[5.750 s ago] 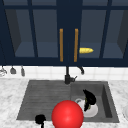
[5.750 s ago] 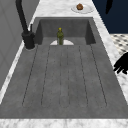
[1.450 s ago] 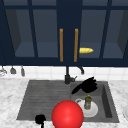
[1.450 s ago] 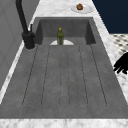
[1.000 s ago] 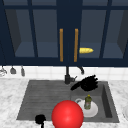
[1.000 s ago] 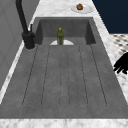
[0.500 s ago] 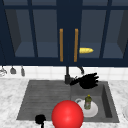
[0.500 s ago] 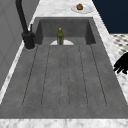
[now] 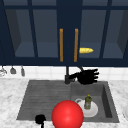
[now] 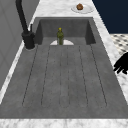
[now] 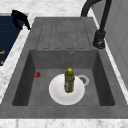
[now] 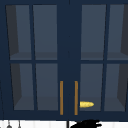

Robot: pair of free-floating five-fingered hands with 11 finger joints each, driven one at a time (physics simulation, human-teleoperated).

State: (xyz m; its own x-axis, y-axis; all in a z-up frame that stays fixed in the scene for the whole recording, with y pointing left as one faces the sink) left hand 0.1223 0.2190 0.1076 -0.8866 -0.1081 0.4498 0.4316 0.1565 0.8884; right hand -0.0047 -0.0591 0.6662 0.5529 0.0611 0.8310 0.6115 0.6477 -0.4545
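The red ball runs off the bottom edge of the front view and covers part of the white plate below the right hand. The faucet is partly hidden behind that hand. In the left side view the left hand is cut by the right edge, fingers unreadable.

A bottle is stood upright on a plate in the sink basin, right of the drainboard. The faucet is set behind. The right hand is held above the basin's back edge; the left hand is placed at the front counter edge.
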